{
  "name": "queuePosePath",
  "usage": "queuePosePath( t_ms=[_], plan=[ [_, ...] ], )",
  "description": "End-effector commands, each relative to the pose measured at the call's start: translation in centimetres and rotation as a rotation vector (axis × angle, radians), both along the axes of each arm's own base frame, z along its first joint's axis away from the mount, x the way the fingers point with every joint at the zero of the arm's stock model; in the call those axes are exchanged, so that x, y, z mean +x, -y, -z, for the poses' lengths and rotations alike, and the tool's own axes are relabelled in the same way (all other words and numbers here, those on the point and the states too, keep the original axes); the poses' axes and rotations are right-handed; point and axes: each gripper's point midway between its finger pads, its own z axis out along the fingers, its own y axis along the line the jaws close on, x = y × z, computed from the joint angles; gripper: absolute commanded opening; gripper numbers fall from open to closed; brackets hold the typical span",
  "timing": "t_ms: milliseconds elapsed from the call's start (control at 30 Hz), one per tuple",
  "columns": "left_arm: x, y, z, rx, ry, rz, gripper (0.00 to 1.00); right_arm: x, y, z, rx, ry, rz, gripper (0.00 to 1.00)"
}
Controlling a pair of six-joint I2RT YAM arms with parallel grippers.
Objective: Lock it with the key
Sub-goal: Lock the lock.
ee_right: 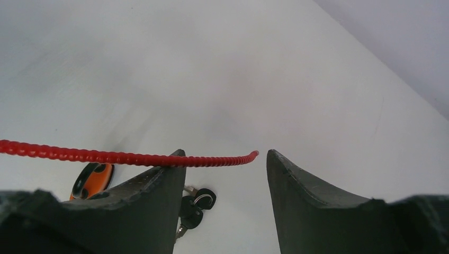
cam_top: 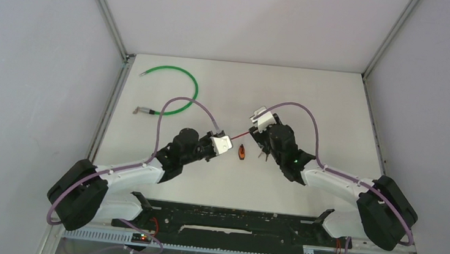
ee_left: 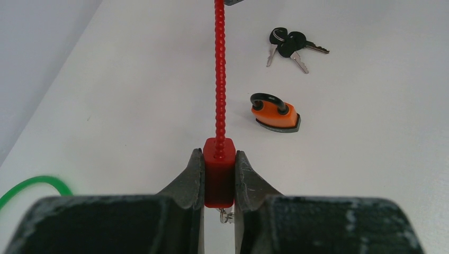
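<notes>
The red cable lock [ee_left: 219, 172] was off the worktop [cam_top: 311, 98], strung between the two arms above its middle. Its block-shaped body was pinched between the fingers of the left tool [ee_left: 219, 157], which were pressed against its two sides. A small metal piece showed just below the block, too hidden to make out. From the top of the block the ribbed red cable [ee_right: 122, 156] ran straight away towards the right arm. In the right wrist view the cable crossed the tip of one finger [ee_right: 159, 182], and its free end lay in the gap between the two fingers. Whether it touched that finger could not be told. The right tool [ee_right: 226, 159] stood spread wide and gripped nothing. On the worktop below the cable lay a small orange padlock [ee_left: 275, 112] with a dark shackle, on its side and apart from both tools. Beyond it, near but not touching, lay a bunch of keys [ee_left: 290, 44] with black heads on a ring. Well apart, at the far left of the worktop, lay a green cable [cam_top: 184, 74] in an open curve, its two metal ends unjoined.
</notes>
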Motion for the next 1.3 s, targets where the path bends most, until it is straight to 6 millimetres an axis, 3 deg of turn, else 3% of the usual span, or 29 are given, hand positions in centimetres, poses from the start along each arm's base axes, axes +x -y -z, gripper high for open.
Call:
queuePosePath(
  t_ms=[0, 233, 500, 733, 867, 967, 1033, 1100, 1267],
  plan=[
    [0.1, 1.2, -3.1, -0.058, 0.069, 0.055, 0.00, 0.4, -0.6, -1.1, 0.034, 0.040, -0.012, 0.57],
    [-0.6, 1.1, -3.1, -0.048, 0.094, 0.095, 0.00, -0.2, -1.3, -1.3, 0.061, 0.031, -0.066, 0.39],
    [-0.6, 0.6, -3.2, -0.050, 0.119, 0.080, 0.00, -1.2, -1.5, -2.7, 0.127, 0.059, -0.106, 0.00],
    [-0.6, 0.5, -3.3, -0.053, 0.139, 0.078, 0.00, -1.4, -1.2, -4.6, 0.213, 0.088, -0.081, 0.00],
    [-0.3, 0.2, -4.1, -0.081, 0.177, 0.057, 0.00, -1.5, -1.0, -8.1, 0.345, 0.153, -0.056, 0.00],
    [0.4, -0.4, -5.4, -0.159, 0.243, -0.010, 0.00, -2.3, -1.4, -11.7, 0.464, 0.208, -0.110, 0.00],
    [1.2, -1.0, -6.4, -0.212, 0.274, -0.070, 0.00, -2.9, -1.5, -13.0, 0.521, 0.212, -0.143, 0.00],
    [1.6, -1.2, -6.7, -0.241, 0.272, -0.091, 0.00, -3.6, -1.9, -13.4, 0.571, 0.181, -0.196, 0.00],
    [1.0, -0.7, -5.2, -0.257, 0.263, -0.050, 0.00, -5.8, -3.0, -13.5, 0.691, 0.115, -0.384, 0.00]
  ],
)
